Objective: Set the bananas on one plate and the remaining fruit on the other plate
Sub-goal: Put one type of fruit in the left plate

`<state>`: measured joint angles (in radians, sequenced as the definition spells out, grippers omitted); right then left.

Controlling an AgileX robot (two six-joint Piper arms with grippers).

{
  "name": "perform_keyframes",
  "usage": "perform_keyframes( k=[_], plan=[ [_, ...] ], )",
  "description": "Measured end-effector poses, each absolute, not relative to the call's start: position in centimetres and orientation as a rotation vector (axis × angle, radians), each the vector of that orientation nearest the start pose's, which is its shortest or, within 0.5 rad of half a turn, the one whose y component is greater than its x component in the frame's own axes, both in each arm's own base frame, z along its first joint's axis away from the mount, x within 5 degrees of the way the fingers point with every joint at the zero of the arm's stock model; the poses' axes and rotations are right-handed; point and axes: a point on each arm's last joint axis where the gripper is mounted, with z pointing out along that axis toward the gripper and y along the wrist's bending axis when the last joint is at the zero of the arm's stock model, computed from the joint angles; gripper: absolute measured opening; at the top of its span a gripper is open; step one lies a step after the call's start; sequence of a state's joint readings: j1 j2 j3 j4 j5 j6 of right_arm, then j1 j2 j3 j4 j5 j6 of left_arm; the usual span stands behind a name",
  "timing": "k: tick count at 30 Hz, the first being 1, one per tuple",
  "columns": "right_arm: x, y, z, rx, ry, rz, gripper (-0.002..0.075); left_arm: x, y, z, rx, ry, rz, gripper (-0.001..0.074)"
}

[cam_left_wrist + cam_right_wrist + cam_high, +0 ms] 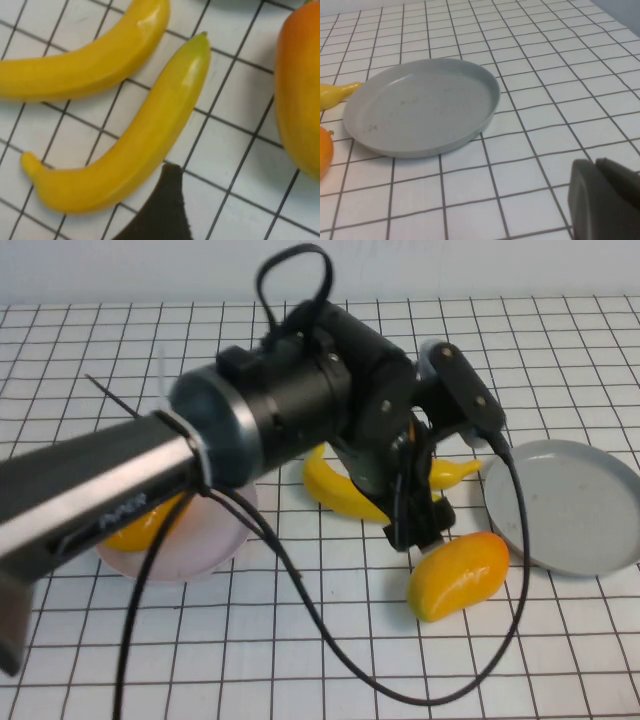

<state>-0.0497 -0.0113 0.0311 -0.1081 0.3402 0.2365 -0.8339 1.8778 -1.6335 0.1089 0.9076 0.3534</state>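
Two yellow bananas lie side by side on the gridded desk (pixel 560 660) near its middle: one banana (pixel 335 490) (pixel 85 65) is partly hidden under the left arm in the high view, the other banana (pixel 452 473) (pixel 135 140) (pixel 335 93) shows only its tip there, pointing toward the grey plate (pixel 575 505) (pixel 422 105). In the left wrist view the two bananas lie just apart, both flat on the desk. The grey plate, on the robot's right, holds nothing. One orange-yellow mango (pixel 458 575) (pixel 300 95) (pixel 324 150) rests on the desk between the bananas and the grey plate, just beside the plate's rim. The second mango (pixel 145 525) lies on the pale pink plate (pixel 205 540) on the robot's left. The left pincer (pixel 418 525) hangs directly over the bananas, released, its jaws spread and grasping nothing; one dark fingertip (pixel 160 210) shows just beside the nearer banana. The right pincer (pixel 607 200), clenched and empty, is raised over the desk near the grey plate.
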Motion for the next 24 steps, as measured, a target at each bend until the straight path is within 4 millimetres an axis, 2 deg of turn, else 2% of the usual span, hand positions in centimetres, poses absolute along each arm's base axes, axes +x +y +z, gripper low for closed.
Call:
perform_keyframes(
  k=[3,4,9,14,19,24],
  plan=[
    [5.3,-0.6,17.3,0.195,1.831,0.026,-0.0016,28.5,-32.3,26.8,1.584,2.135,-0.043,0.0668],
    [5.3,-0.6,17.3,0.195,1.831,0.026,-0.0016,28.6,-32.9,25.7,1.609,2.154,-0.059,0.0668],
    [5.3,-0.6,17.3,0.195,1.831,0.026,-0.0017,29.2,-34.7,22.2,1.661,2.225,-0.145,0.0669],
    [5.3,-0.6,17.3,0.194,1.829,0.026,-0.0016,29.8,-36.1,21.0,1.645,2.237,-0.224,0.0669],
    [5.3,-0.6,17.3,0.194,1.829,0.026,-0.0016,29.8,-36.6,19.5,1.649,2.289,-0.272,0.0669],
    [5.3,-0.6,17.3,0.194,1.829,0.026,-0.0017,29.7,-37.2,20.3,1.658,2.245,-0.303,0.0669]
  ],
)
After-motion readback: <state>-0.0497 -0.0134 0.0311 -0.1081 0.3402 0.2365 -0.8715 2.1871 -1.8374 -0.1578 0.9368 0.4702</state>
